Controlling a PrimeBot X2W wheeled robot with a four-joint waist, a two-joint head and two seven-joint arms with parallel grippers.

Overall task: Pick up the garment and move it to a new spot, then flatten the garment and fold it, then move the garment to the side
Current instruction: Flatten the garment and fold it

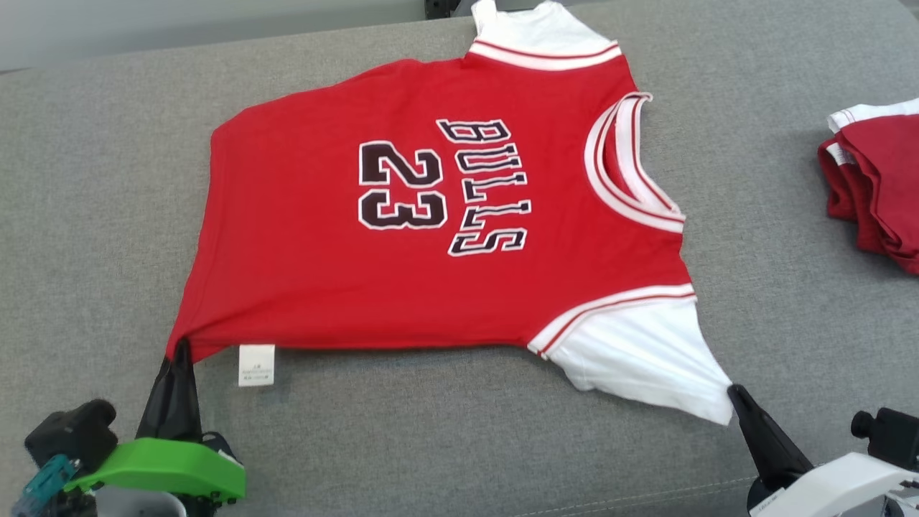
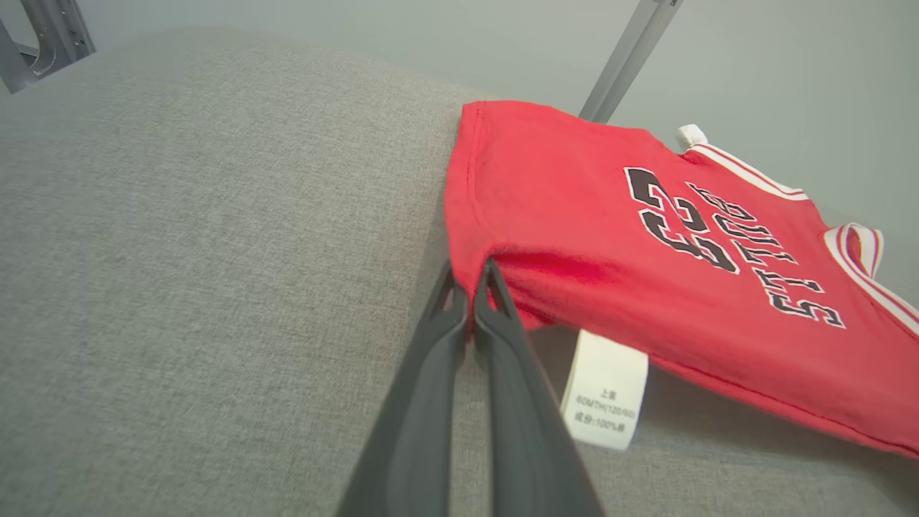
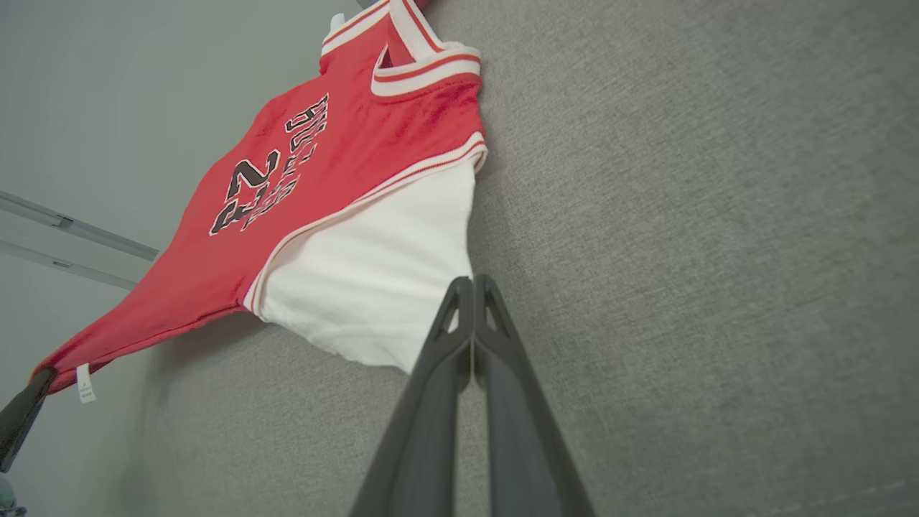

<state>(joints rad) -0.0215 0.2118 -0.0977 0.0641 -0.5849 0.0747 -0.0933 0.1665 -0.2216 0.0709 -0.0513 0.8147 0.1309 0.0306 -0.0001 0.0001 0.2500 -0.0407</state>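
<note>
The garment (image 1: 445,237) is a red jersey with white sleeves and black "BULLS 23" lettering, spread front-up on the grey cushion, neck toward the right. My left gripper (image 1: 182,346) is shut on its near hem corner (image 2: 470,276), beside a white care label (image 2: 603,391). My right gripper (image 1: 732,391) is shut on the tip of the near white sleeve (image 3: 402,287). The near edge hangs slightly lifted between the two grips, and the far sleeve (image 1: 531,29) reaches the cushion's back edge.
A stack of folded red and white garments (image 1: 879,179) lies at the right edge of the grey cushion (image 1: 108,179). Bare cushion stretches to the left and in front of the jersey. A metal frame bar (image 2: 624,57) stands behind the cushion.
</note>
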